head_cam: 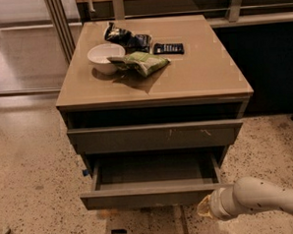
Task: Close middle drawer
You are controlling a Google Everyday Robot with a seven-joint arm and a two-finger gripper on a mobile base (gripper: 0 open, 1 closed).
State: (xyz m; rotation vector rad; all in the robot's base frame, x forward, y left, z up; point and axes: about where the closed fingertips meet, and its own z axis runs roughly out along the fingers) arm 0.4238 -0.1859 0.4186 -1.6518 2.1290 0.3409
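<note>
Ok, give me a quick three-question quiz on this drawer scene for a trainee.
1. True or false: the middle drawer is fully shut.
2. The gripper is beside which part of that drawer's front? A) left end B) right end C) centre
3. Fill in: the white bowl sits on the cabinet's ____.
Key: 1 false, it stands pulled out; 2 B, low by the right end; 3 top.

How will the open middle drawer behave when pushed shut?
The middle drawer probably slides easily: its box looks empty, so light. Its flat front seems rigid, but the hand, near its right corner, pushing off-centre might skew it.
</note>
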